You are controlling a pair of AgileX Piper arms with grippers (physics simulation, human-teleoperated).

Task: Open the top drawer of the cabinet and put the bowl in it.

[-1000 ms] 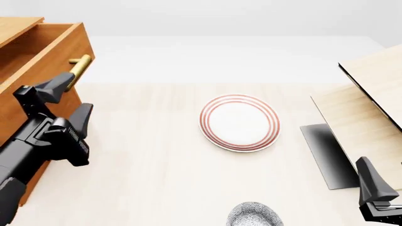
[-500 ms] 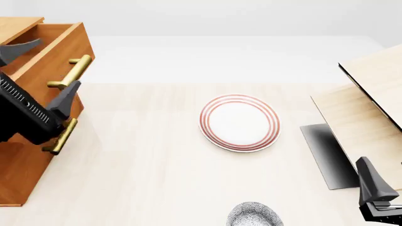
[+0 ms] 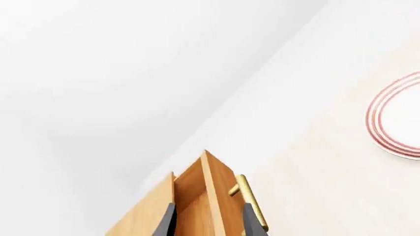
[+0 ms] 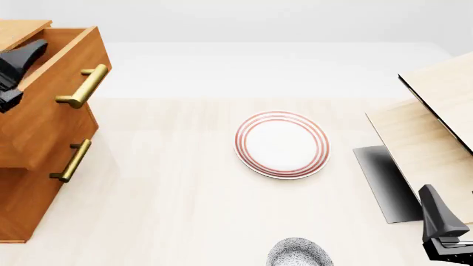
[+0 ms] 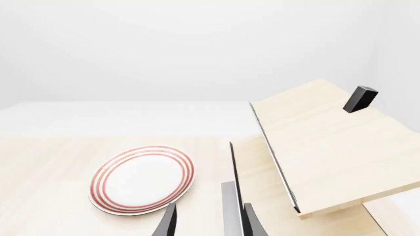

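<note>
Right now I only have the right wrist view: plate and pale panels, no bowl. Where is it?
Observer: The bowl sits at the bottom edge of the front view, nearer the arms than the plate, and is partly cut off.
Operator: Is the top drawer open?
Observer: Yes. The top drawer stands pulled out of the cabinet, on the left arm's side.
Operator: And the left gripper?
Observer: The left gripper is open, up at the drawer, holding nothing.
</note>
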